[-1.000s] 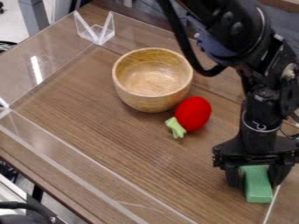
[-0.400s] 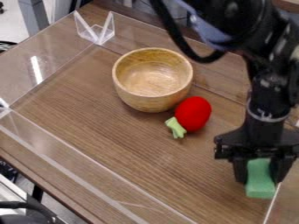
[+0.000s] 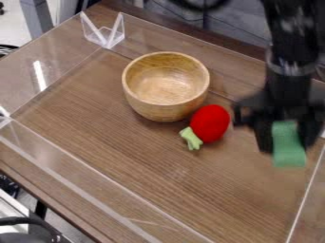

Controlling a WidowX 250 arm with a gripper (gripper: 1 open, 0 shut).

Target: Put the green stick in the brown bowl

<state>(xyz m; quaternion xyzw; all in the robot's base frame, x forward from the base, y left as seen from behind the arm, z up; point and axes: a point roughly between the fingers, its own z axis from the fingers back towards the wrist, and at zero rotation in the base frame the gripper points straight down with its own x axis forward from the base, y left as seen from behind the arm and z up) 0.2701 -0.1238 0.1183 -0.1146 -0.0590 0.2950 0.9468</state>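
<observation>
Green stick (image 3: 291, 145) is clamped in the claw (image 3: 284, 133) and held above the desk (image 3: 89, 142), right of the strawberry (image 3: 208, 122); transfer to brown bowl (image 3: 165, 84) is not yet done.

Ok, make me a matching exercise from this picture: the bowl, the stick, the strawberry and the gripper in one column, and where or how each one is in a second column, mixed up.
Things:
1. bowl
2. stick
3. strawberry
4. gripper

Places or states:
A. lying on the table just right of the bowl
B. shut on something green
C. empty, standing on the table
D. held up off the table

Pairs: 1-C, 2-D, 3-A, 4-B
</observation>
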